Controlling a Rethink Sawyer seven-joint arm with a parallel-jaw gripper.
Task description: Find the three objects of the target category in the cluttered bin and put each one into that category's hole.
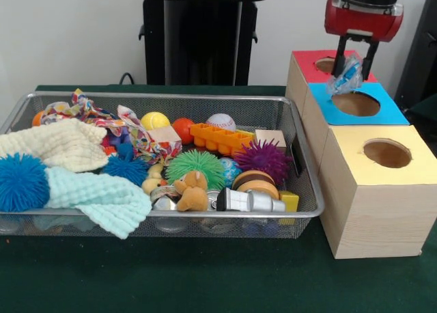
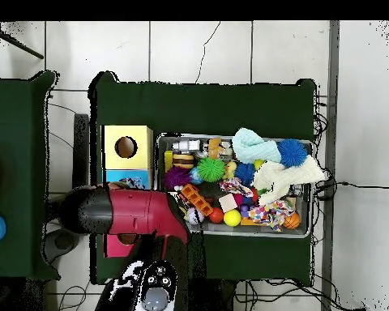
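A crumpled clear-and-blue plastic wrapper (image 1: 345, 76) hangs in the upper right of the front view, pinched between the two black fingers of the red-bodied gripper (image 1: 354, 61). The fingers are about half open on its upper end, so its long axis runs roughly downward with a slight slant to the lower left, and its free end points at the boxes below. It dangles above the seam between the red-topped wooden box (image 1: 315, 65) and the blue-topped wooden box (image 1: 355, 104), just up and left of the blue box's round hole; which hole it is meant for I cannot tell. My judgement is that the release turns on centring the wrapper over one opening first. The yellow-topped wooden box (image 1: 386, 152) sits lower right, clear of the gripper. To the left, the wire-mesh bin (image 1: 306, 164) holds balls, cloths and spiky toys.
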